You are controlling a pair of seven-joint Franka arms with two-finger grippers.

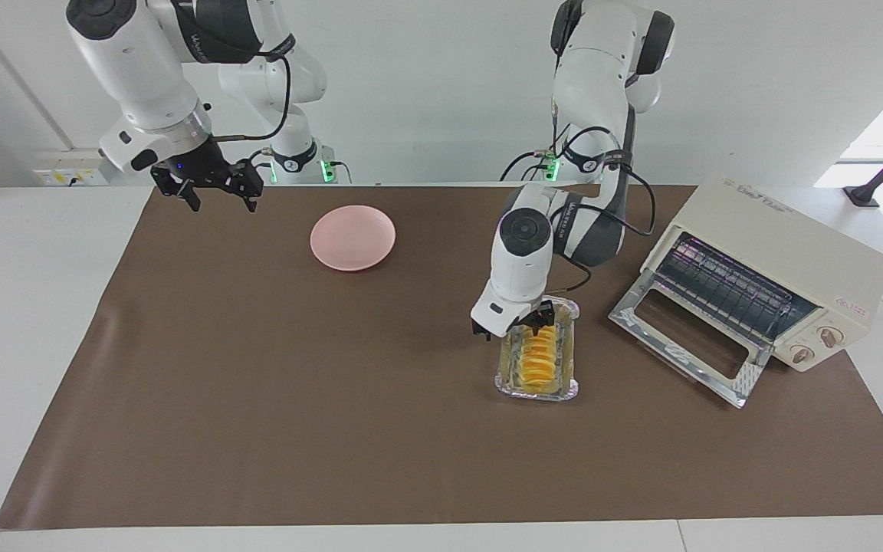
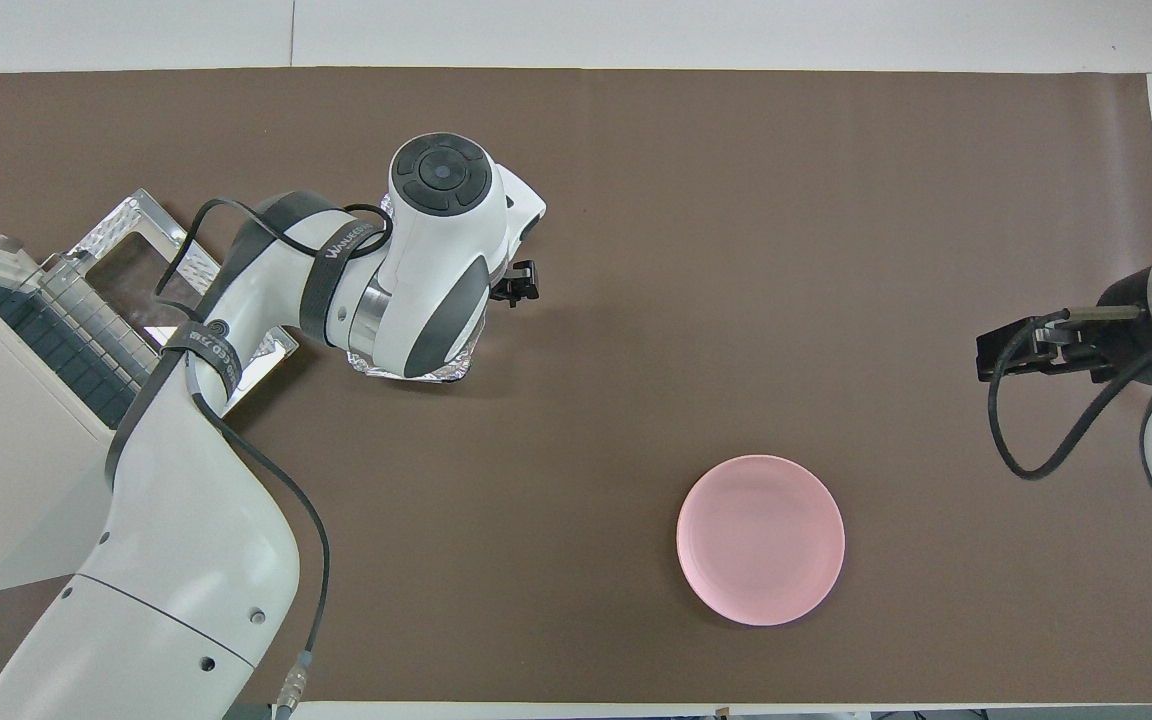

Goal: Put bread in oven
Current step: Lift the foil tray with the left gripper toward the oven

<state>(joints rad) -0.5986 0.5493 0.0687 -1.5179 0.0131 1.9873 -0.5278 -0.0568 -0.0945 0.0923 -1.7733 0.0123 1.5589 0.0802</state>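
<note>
The left gripper (image 1: 514, 325) hangs low over the end of the foil tray (image 1: 573, 354) that lies nearer to the robots, its jaws spread wide. One fingertip sits at the bread's (image 1: 536, 355) near end, at about 12 o'clock from the loaf's middle in the facing view; the other hangs outside the tray wall, at about 10 o'clock. So the loaf lies mostly clear of the jaws, stretching away from the robots, and nothing is gripped. Whether the inner fingertip touches the crust I cannot tell.

The bread is a small golden-yellow loaf with crosswise ridged segments, lying lengthwise in the shiny tray and filling most of it. From overhead the left arm's wrist hides the loaf, and only a crumpled edge of the tray (image 2: 436, 374) shows beneath it.

The oven (image 1: 782, 261) stands at about 3 o'clock from the tray in the facing view, toward the left arm's end of the table, close beside the tray. It is a cream-white box, its glass door (image 1: 683, 336) dropped open onto the brown mat (image 1: 257, 399), a wire rack inside and two round knobs at one side.

The right gripper (image 1: 211, 195) waits in the air with open jaws over the mat's edge at the right arm's end. A pink plate (image 1: 352, 237) rests on the mat between the two arms
</note>
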